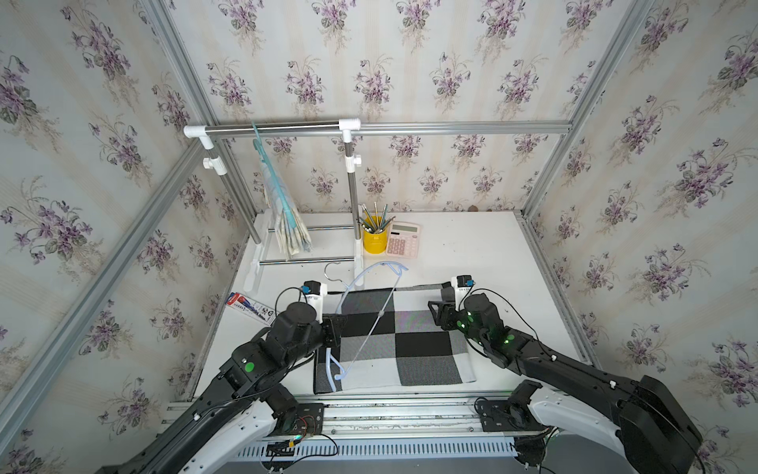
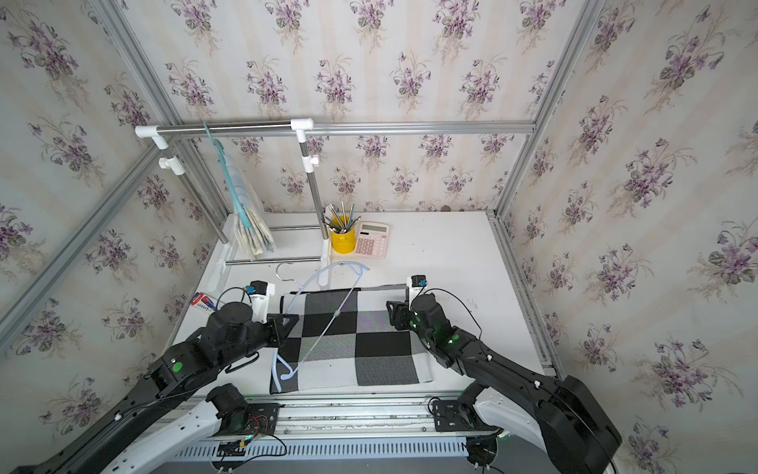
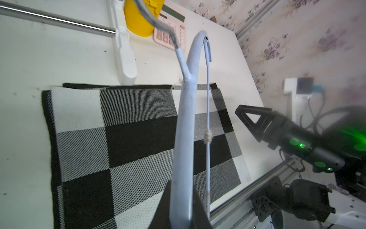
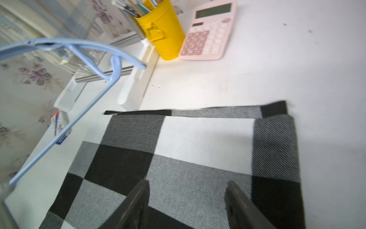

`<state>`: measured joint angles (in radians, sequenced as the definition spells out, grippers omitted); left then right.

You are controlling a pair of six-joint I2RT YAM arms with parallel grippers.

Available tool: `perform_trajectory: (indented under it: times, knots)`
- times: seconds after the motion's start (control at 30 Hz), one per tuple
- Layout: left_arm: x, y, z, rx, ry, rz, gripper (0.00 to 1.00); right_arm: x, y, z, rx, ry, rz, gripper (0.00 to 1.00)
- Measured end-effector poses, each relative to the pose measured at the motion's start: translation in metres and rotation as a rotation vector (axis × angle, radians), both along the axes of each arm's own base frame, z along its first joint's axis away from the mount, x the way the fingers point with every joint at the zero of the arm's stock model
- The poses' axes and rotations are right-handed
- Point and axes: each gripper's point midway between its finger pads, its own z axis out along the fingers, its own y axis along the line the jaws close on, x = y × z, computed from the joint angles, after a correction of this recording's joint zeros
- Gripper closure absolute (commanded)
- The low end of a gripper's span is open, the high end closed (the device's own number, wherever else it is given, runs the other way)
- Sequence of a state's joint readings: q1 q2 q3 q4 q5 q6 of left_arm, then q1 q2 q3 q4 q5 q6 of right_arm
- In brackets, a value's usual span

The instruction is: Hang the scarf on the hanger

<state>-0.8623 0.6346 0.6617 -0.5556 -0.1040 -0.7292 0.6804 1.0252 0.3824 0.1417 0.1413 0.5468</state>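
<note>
A black, white and grey checked scarf [image 1: 414, 344] [image 2: 369, 344] [image 3: 118, 138] [image 4: 198, 158] lies folded flat on the white table. A pale blue hanger [image 1: 381, 314] [image 2: 336, 314] [image 3: 184, 128] [image 4: 65, 127] with a metal hook is tilted up above the scarf's left part. My left gripper [image 1: 337, 325] [image 2: 288, 324] [image 3: 181, 198] is shut on one arm of the hanger. My right gripper [image 1: 438, 314] [image 2: 393, 314] [image 4: 187, 184] hovers open over the scarf's right side, with nothing between its fingers.
A clothes rack with a steel rail [image 1: 279, 129] stands at the back left; a teal hanger with pale cloth [image 1: 287, 213] hangs on it. A yellow pen cup [image 1: 374, 240] and a pink calculator [image 1: 403, 240] sit behind the scarf. A small box [image 1: 250, 305] lies at the left.
</note>
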Motion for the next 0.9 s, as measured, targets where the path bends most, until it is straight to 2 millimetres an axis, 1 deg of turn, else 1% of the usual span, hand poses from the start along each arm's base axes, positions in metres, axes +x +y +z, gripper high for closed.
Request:
perform_trajectory:
  times: [0.13, 0.27, 0.37, 0.47, 0.53, 0.6, 0.63, 0.7, 0.73, 0.77, 0.8, 0.83, 0.9]
  knots:
    - [-0.004, -0.033, -0.033, 0.091, -0.011, 0.013, 1.00, -0.002, -0.033, -0.031, -0.068, 0.113, -0.164, 0.33]
    - [0.001, -0.060, -0.056, 0.166, -0.045, 0.085, 1.00, -0.006, -0.060, -0.054, -0.114, 0.191, -0.290, 0.33]
    - [0.005, -0.083, -0.067, 0.206, -0.079, 0.129, 1.00, -0.010, -0.074, -0.072, -0.139, 0.258, -0.335, 0.33]
    - [0.009, -0.098, -0.070, 0.227, -0.103, 0.190, 1.00, -0.014, -0.076, -0.086, -0.148, 0.309, -0.326, 0.34]
    - [0.013, -0.105, -0.070, 0.233, -0.107, 0.232, 1.00, -0.011, -0.065, -0.086, -0.113, 0.314, -0.289, 0.42]
    - [0.015, -0.111, -0.072, 0.246, -0.112, 0.259, 1.00, -0.009, -0.054, -0.086, -0.076, 0.326, -0.251, 0.58]
    - [0.014, -0.114, -0.076, 0.258, -0.108, 0.264, 1.00, -0.009, -0.047, -0.086, -0.048, 0.336, -0.220, 0.64]
    - [0.009, -0.116, -0.086, 0.288, -0.095, 0.262, 1.00, -0.019, -0.028, -0.086, 0.023, 0.389, -0.137, 0.82]
    - [0.008, -0.117, -0.090, 0.298, -0.088, 0.263, 1.00, -0.024, -0.019, -0.084, 0.059, 0.410, -0.096, 0.90]
    - [0.008, -0.116, -0.092, 0.305, -0.083, 0.268, 1.00, -0.028, -0.008, -0.077, 0.110, 0.421, -0.049, 0.96]
    - [0.008, -0.115, -0.094, 0.312, -0.080, 0.272, 1.00, -0.030, 0.005, -0.066, 0.171, 0.418, 0.003, 1.00]
    - [0.008, -0.114, -0.096, 0.315, -0.076, 0.278, 1.00, -0.031, 0.022, -0.048, 0.246, 0.402, 0.075, 1.00]
    - [0.007, -0.113, -0.097, 0.316, -0.073, 0.281, 1.00, -0.030, 0.049, -0.013, 0.356, 0.358, 0.182, 1.00]
